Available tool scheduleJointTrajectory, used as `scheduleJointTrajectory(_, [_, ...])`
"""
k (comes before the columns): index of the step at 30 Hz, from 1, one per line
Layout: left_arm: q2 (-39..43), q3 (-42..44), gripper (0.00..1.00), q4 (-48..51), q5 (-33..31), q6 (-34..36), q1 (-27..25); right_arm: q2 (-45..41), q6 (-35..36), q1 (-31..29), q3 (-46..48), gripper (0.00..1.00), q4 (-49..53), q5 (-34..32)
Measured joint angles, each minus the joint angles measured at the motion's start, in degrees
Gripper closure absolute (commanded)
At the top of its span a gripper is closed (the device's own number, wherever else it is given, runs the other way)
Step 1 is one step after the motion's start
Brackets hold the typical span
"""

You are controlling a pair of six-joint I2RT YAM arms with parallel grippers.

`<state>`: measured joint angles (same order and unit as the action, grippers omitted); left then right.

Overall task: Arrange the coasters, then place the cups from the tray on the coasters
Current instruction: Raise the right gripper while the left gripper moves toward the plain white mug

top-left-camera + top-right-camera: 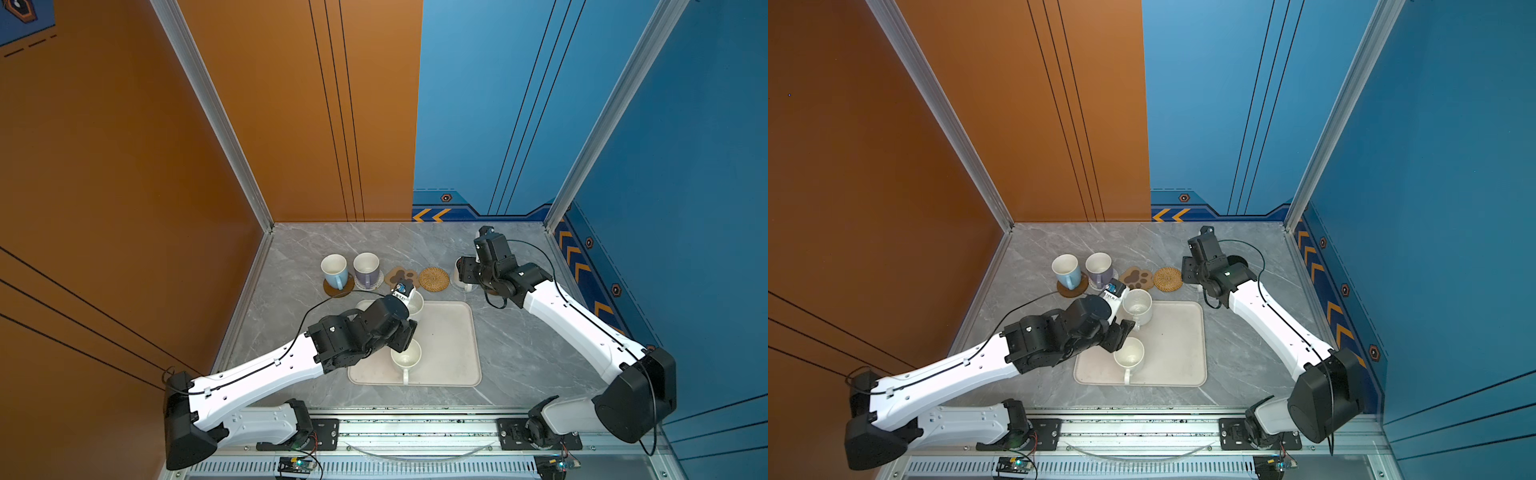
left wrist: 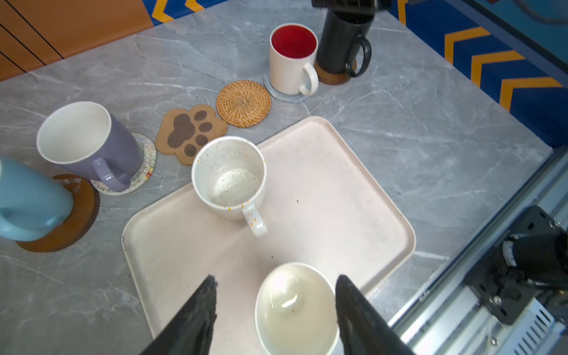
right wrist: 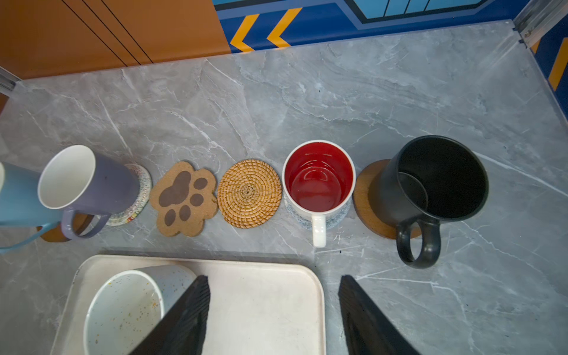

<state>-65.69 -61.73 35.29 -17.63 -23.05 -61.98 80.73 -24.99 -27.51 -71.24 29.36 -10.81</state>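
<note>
Six coasters lie in a row behind the cream tray (image 1: 453, 332). A light blue cup (image 2: 27, 196) sits on a brown disc (image 2: 80, 212), and a lilac cup (image 2: 83, 141) on the white woven mat (image 2: 144, 166). The paw coaster (image 3: 184, 198) and the rattan coaster (image 3: 249, 193) are bare. The red-inside cup (image 3: 318, 178) stands on the grey-blue mat (image 2: 285, 95), the black cup (image 3: 430, 184) on a brown disc (image 3: 364, 196). A speckled white cup (image 2: 229, 178) and a plain white cup (image 2: 295, 304) stand on the tray. My left gripper (image 2: 275, 279) hangs open over the plain cup. My right gripper (image 3: 273, 278) is open and empty above the tray's far right corner.
Orange and blue walls with aluminium posts (image 1: 266, 216) close the marble table (image 1: 519, 353) at the back and sides. The arms' base rail (image 1: 415, 428) runs along the front edge. The right arm (image 1: 573, 320) stretches over the table's right side.
</note>
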Motion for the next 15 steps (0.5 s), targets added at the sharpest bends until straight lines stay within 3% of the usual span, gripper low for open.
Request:
scheduleJointTrajectory(6, [0.28,0.07,0.37,6.51,2.84,-6.23,-4.31,-0.07,-1.44,-1.36,0.57,0.34,-1.99,0.02])
scheduleJointTrajectory(15, [-2.58,3.28,0.37,8.57,5.38,-17.25,-8.9,-0.46,-2.34,-1.46,3.89,0.34,-4.59,0.22])
